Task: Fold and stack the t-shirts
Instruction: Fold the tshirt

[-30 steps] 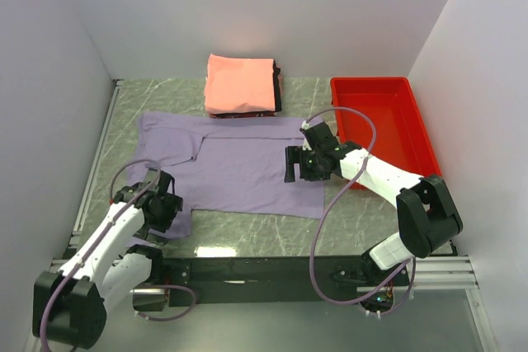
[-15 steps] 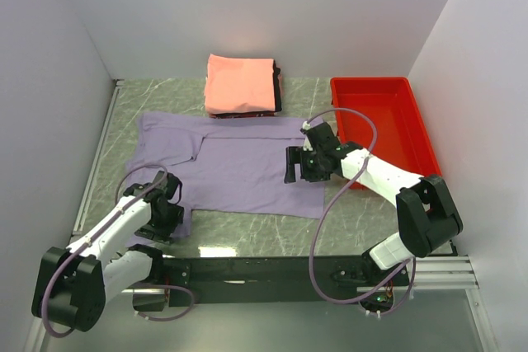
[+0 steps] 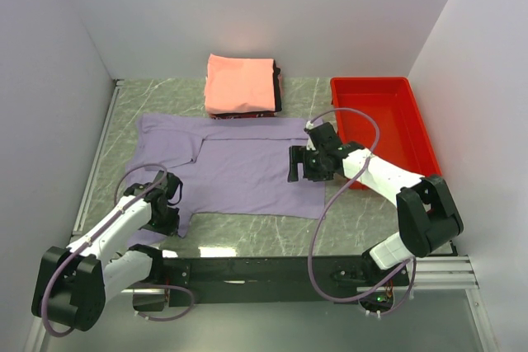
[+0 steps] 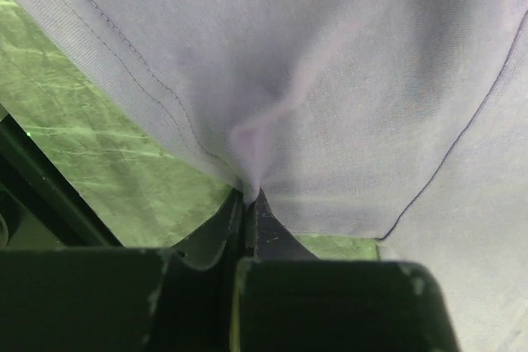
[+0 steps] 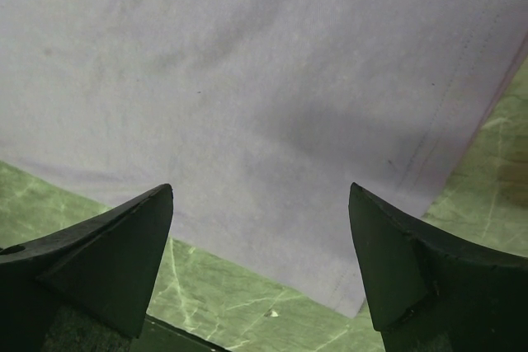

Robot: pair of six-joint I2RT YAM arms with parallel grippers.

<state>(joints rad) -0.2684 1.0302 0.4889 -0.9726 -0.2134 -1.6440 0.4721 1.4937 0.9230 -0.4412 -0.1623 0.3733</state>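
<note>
Where the left gripper [image 4: 246,199] meets the purple shirt [image 3: 239,166], its jaws are pressed tight on a small peak of cloth. The pinch sits at the hemmed edge by the shirt's near-left corner, and the fabric puckers up out of it. The right gripper [image 5: 260,195] hangs over the shirt's right part with its jaws spread wide and nothing between them. The cloth lies smooth beneath, and a stitched edge of the shirt runs close by 1 fingertip, with bare worktop [image 3: 272,232] showing past it.

The shirt is spread flat on the worktop, 1 sleeve reaching out at its near-left corner. Right at the shirt's far edge stands a stack of folded shirts: the pink shirt [image 3: 239,82] on top, with the rims of the black shirt [image 3: 278,95] and the dark red shirt [image 3: 243,114] showing under it. Just off the shirt's right edge sits the tray [image 3: 384,82]. The right arm passes over the tray's near-left corner.
</note>
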